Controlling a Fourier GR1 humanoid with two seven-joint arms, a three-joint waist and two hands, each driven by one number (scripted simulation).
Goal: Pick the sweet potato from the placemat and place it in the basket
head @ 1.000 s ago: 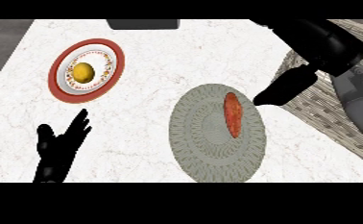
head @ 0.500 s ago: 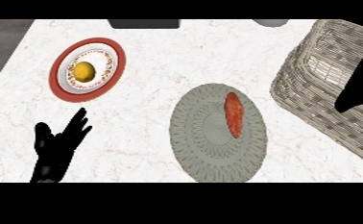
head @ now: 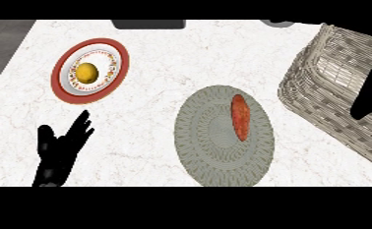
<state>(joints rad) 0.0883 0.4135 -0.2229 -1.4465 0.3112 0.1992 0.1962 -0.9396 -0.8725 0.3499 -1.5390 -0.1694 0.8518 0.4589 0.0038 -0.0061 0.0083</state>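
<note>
A white, marble-like finish with faint grey veining is shown by the counter top (head: 189, 56), smooth and matt. At the right edge of the frame, the basket (head: 320, 85) is woven of pale wicker, its surface ribbed and rough. At lower centre, the grey placemat (head: 210, 144) looks woven in concentric rings, matt. On it, the sweet potato (head: 240, 117) has dull orange-red skin. At upper left, a smooth, ceramic-looking plate (head: 89, 70) is rimmed in red.

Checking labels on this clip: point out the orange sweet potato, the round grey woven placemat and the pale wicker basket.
orange sweet potato (head: 240, 117), head view, middle of its body
round grey woven placemat (head: 207, 149), head view, bare weave left of centre
pale wicker basket (head: 312, 88), head view, outer left wall
</note>
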